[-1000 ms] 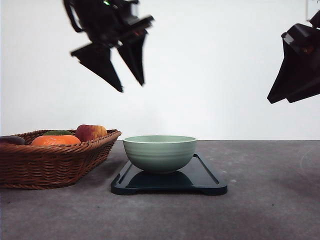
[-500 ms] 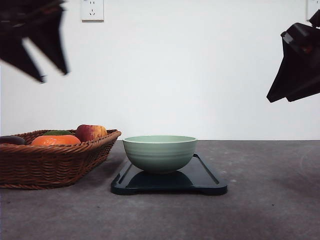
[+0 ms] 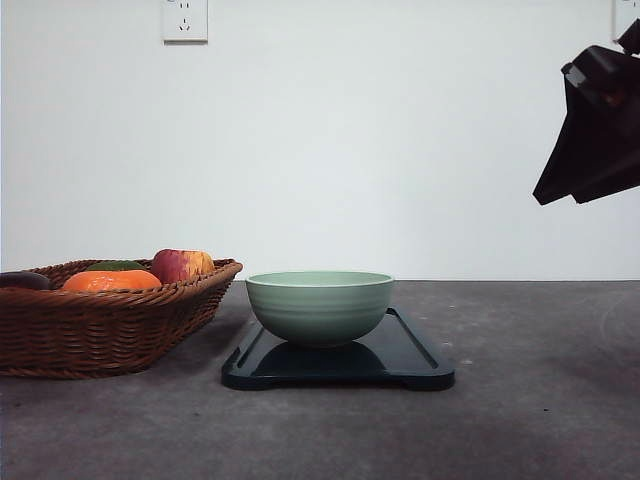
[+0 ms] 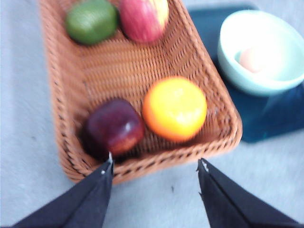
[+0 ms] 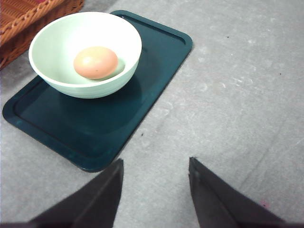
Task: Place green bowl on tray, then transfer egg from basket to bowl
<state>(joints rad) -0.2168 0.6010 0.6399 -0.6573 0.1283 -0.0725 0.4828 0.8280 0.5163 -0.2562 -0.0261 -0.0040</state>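
Green bowl (image 5: 85,52) w/ egg (image 5: 95,62) sits on tray (image 5: 95,128)

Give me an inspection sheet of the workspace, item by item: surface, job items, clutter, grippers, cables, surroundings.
Surface: grey table, faint scuffs.
Job items: green bowl stands on the tray; the egg lies inside the bowl; the basket sits beside the tray.
Clutter: in the basket, an orange, a dark red fruit, a red-yellow apple and a green fruit.
Grippers: left gripper open, empty, over the basket's edge; right gripper open, empty, raised beside the tray.
Cables: nothing seen.
Surroundings: white wall with an outlet.
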